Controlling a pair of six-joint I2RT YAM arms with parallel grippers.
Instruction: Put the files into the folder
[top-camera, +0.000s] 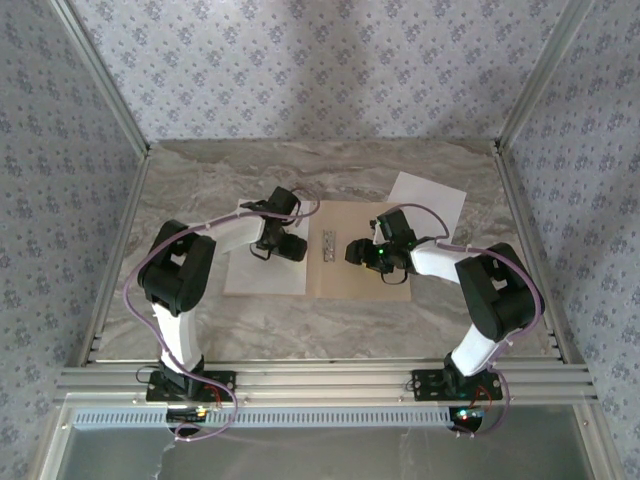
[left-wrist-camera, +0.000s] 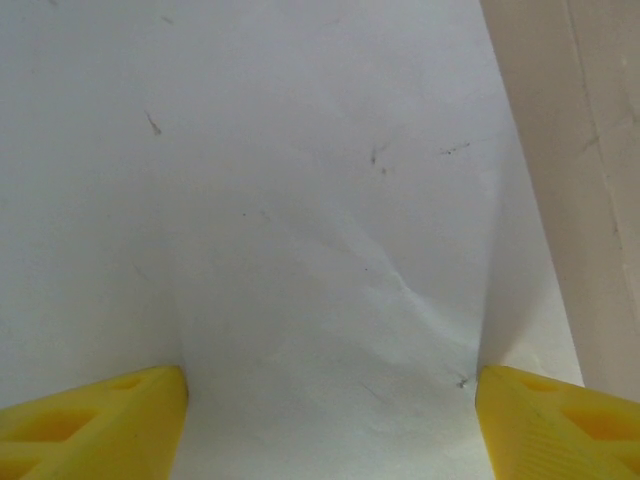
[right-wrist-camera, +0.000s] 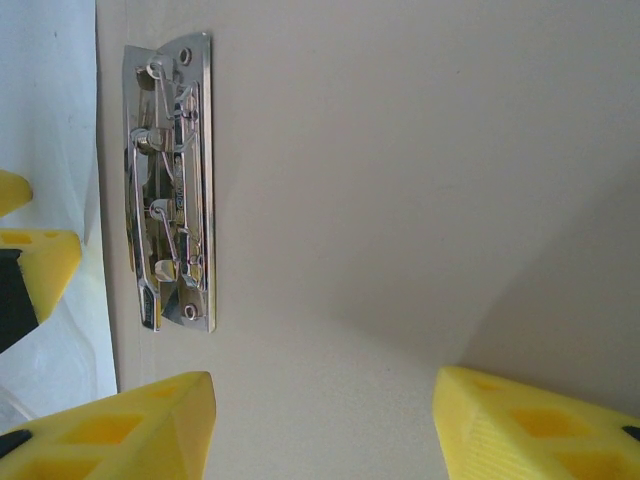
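Observation:
The folder (top-camera: 350, 280) lies open and flat at mid-table, pale inside up, with its metal clip (top-camera: 328, 245) along the spine. One white file (top-camera: 250, 278) lies flat just left of the spine. My left gripper (top-camera: 285, 245) hovers over it, open; its wrist view has creased white paper (left-wrist-camera: 300, 200) between the spread yellow fingers (left-wrist-camera: 100, 420). The other file (top-camera: 428, 200) lies at the back right, partly under the folder's far corner. My right gripper (top-camera: 362, 252) is open above the folder's right half (right-wrist-camera: 400, 150), the clip (right-wrist-camera: 170, 180) to its left, nothing between its jaws.
The marble tabletop (top-camera: 300, 330) is bounded by aluminium rails (top-camera: 320, 380) in front and patterned walls on three sides. Both arms reach inward, their grippers close together on either side of the folder's spine. The left gripper's yellow fingers (right-wrist-camera: 40, 260) show at the right wrist view's left edge.

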